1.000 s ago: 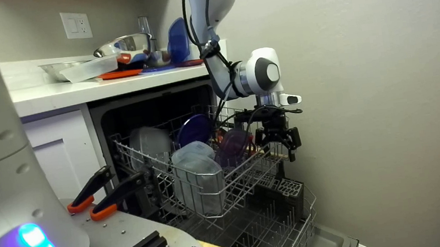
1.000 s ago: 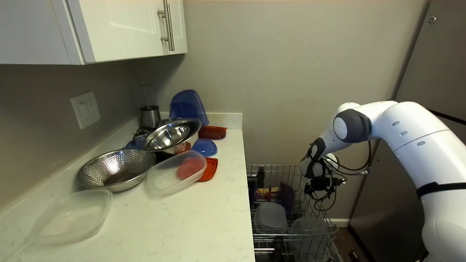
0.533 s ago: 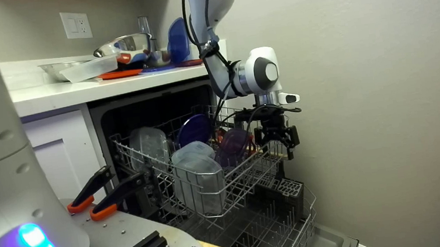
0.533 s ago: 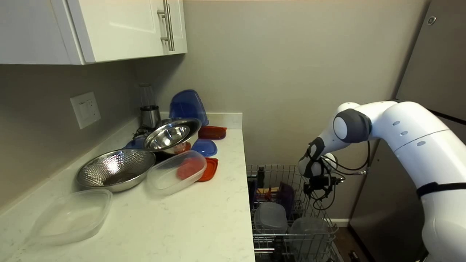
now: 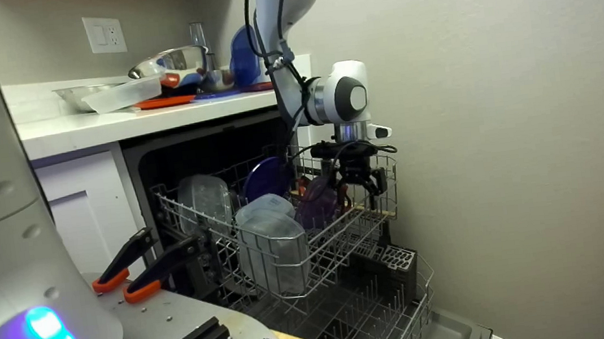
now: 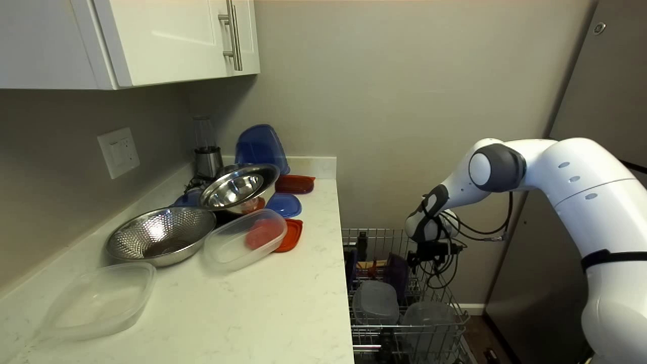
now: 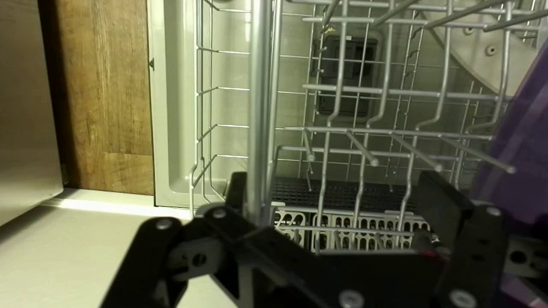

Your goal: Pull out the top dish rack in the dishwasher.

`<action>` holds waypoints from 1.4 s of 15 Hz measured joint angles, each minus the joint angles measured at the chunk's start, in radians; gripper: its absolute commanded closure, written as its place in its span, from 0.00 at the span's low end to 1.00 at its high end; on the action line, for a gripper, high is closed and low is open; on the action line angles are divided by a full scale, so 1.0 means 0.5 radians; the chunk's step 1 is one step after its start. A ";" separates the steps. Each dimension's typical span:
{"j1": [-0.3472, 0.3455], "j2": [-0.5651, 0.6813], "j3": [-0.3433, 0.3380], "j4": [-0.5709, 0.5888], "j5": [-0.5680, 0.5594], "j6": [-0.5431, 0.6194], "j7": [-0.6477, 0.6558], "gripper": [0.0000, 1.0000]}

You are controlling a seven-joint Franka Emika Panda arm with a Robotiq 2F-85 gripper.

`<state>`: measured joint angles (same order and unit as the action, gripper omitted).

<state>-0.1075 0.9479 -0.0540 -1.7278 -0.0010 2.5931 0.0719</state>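
The top dish rack (image 7: 385, 133) — silvery wire, plastic containers (image 5: 274, 225) inside — is out, its front rail (image 7: 260, 107) near the spread jaws; marbled table (image 6: 283, 313) higher than them, pale wall (image 6: 404, 111) beyond.

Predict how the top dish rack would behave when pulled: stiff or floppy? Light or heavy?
The top dish rack would likely be stiff, its frame looking like metal wire. Mostly gaps, it is probably light for its size. The plastic containers inside look unfastened, so a sharp tug might shift them.
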 measured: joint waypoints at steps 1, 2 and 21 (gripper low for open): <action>-0.010 -0.009 0.010 -0.001 0.000 0.000 -0.018 0.00; -0.016 -0.019 0.014 -0.004 0.000 0.000 -0.031 0.00; 0.148 -0.641 0.026 -0.536 -0.001 0.085 0.020 0.00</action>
<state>-0.0335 0.6272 -0.0408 -1.9958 -0.0013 2.6356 0.0818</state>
